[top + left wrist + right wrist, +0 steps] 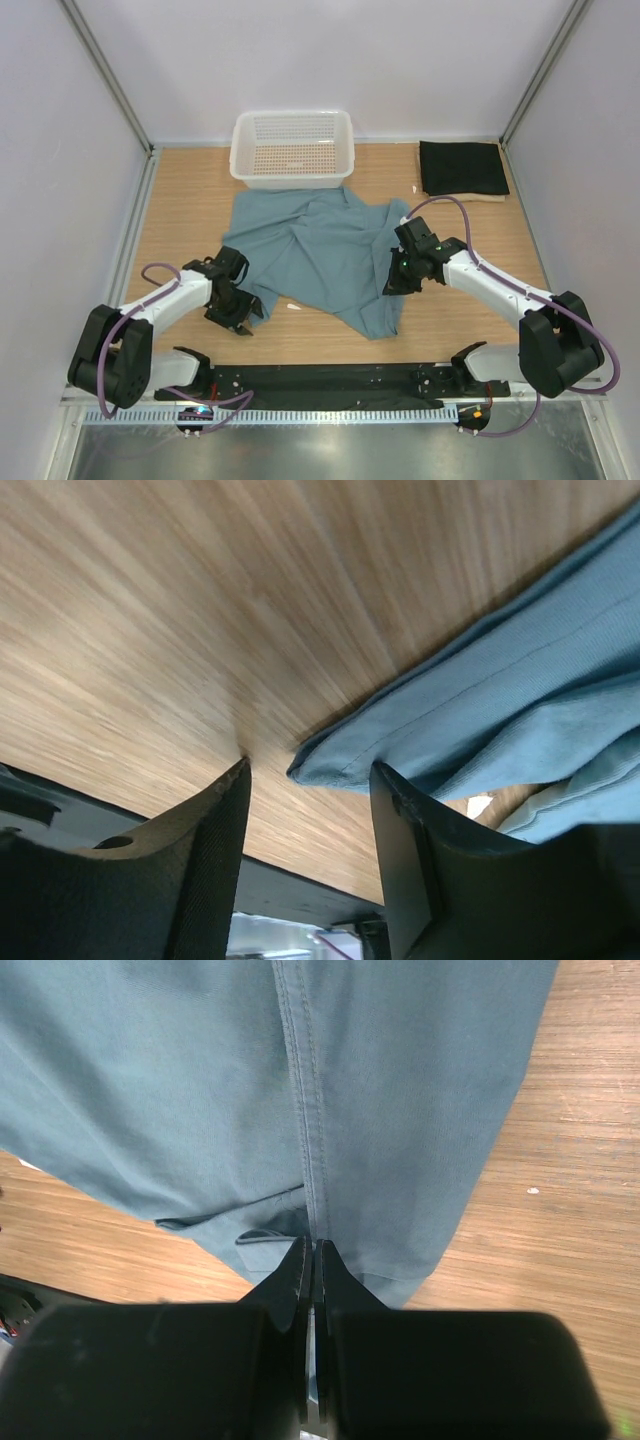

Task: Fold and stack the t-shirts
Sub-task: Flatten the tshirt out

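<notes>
The dusty teal-blue t-shirt lies crumpled and spread across the middle of the table. My left gripper is low at its near-left corner. In the left wrist view the left gripper is open, and the hem corner of the teal t-shirt reaches just between the fingertips. My right gripper is shut on the shirt's right side. The right wrist view shows the right gripper pinching the stitched seam of the teal t-shirt. A folded black t-shirt rests on a cream-beige t-shirt at the back right.
A white mesh basket stands at the back centre, touching the teal shirt's far edge. A small white scrap lies on the wood near the shirt's front hem. A black rail runs along the near table edge.
</notes>
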`<state>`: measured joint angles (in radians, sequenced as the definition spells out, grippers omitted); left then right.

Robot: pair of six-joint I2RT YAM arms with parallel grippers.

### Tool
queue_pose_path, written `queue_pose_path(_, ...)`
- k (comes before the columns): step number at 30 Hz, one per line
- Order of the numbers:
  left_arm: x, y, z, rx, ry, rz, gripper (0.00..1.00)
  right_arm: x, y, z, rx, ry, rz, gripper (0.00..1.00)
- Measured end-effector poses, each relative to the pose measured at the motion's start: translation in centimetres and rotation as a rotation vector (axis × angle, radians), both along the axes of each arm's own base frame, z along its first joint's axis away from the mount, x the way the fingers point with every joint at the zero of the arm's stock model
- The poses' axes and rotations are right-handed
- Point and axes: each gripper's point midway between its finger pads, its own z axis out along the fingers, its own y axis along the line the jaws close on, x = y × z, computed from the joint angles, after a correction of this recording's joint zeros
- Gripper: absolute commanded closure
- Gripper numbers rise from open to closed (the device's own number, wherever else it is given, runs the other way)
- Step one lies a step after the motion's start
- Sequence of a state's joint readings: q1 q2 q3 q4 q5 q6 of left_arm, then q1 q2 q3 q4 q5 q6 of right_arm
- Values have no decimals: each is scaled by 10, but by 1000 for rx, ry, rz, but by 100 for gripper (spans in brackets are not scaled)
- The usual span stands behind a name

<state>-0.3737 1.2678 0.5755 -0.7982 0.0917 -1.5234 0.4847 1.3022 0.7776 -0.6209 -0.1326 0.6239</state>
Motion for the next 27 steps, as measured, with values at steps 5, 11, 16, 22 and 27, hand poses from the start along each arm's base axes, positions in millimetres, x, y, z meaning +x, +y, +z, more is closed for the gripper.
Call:
queue_pose_path(5,-2,-4,-1,-19,27,69,59,0,0,0,0,0,0,99)
queue_pose_path(11,-6,-3,-3,-33,33,105,100,1,-1,3,-1,-14,-4,99)
queue_pose_path(16,1,9,-1,-15,-30,109,100,7,-8,10,-28,-68,-24,99)
queue_pose_path(22,32,39,37,126,-180,17,100,21,-34,31,-154,-179,-48,99)
queue_pose_path(27,96,41,144,186,-497,-120,100,48,-56,88,-241,-410,-77,99)
